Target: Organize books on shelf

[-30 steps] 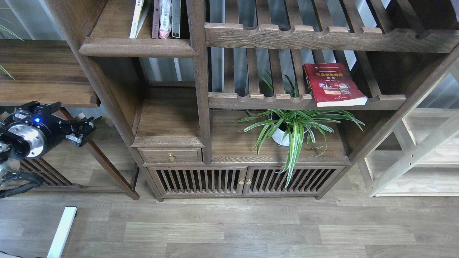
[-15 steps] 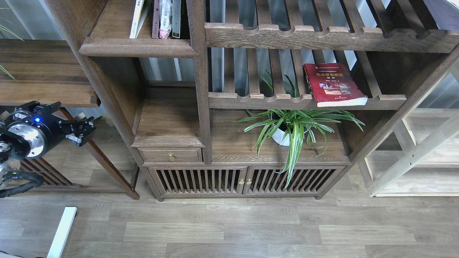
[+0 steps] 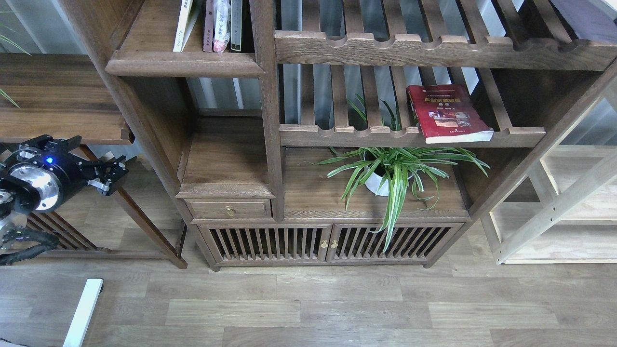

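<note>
Red book [image 3: 448, 113] overhangs the slatted rack's [image 3: 409, 136] front rail; left fingers [image 3: 112, 174] spread, holding nothing

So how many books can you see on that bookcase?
5, perhaps more out of frame. Four stand in the top-left shelf bay: a white-backed book, a brown one, a wrapped pink one, a dark one. A red book lies on the slatted rack.

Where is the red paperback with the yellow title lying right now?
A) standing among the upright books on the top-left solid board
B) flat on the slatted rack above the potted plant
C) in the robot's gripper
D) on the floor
B: the red paperback lies flat on the slatted rack, with the green potted plant directly beneath.
</note>
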Controlling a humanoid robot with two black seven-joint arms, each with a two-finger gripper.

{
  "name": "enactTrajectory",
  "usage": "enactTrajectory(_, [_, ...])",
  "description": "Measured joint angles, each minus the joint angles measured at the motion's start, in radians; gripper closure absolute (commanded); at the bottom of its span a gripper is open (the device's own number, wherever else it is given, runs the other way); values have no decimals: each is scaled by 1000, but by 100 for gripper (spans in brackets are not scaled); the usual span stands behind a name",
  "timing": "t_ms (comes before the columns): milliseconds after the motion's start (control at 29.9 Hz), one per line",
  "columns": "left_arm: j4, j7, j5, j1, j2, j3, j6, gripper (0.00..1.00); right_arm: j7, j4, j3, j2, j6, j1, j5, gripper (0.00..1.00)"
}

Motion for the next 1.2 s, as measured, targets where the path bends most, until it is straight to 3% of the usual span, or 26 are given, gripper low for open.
enactTrajectory(635, [6, 0, 0, 1, 0, 0, 0, 14, 0, 0, 111, -25, 250, 2, 75, 99])
enactTrajectory(1203, [7, -2, 0, -1, -10, 0, 0, 14, 0, 0, 124, -214, 405, 2, 122, 99])
